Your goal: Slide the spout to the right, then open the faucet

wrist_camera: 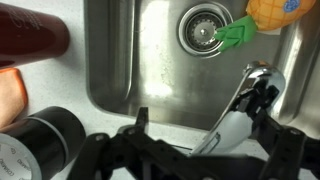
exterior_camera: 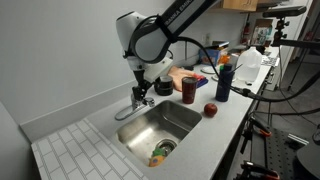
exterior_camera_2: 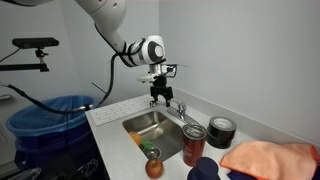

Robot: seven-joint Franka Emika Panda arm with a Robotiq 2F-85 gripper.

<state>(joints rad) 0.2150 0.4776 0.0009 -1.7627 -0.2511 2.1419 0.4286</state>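
Observation:
The chrome faucet (exterior_camera: 133, 104) stands at the back rim of the steel sink (exterior_camera: 185, 118). It also shows in an exterior view (exterior_camera_2: 176, 106). Its spout (exterior_camera: 124, 113) reaches out over the basin. My gripper (exterior_camera: 141, 92) hangs straight above the faucet, fingers pointing down, also seen in an exterior view (exterior_camera_2: 160, 94). In the wrist view the gripper (wrist_camera: 208, 113) is open. The shiny chrome of the faucet (wrist_camera: 240, 105) lies between the fingers, close against one of them. Whether that finger touches it I cannot tell.
A red can (exterior_camera: 188, 88), a black roll (exterior_camera_2: 220, 130), an orange cloth (exterior_camera_2: 270, 158), a blue bottle (exterior_camera: 223, 78) and an apple (exterior_camera: 210, 110) sit on the counter beside the sink. A toy fruit (wrist_camera: 275, 12) lies by the drain (wrist_camera: 203, 28). A blue bin (exterior_camera_2: 55, 115) stands beyond the counter.

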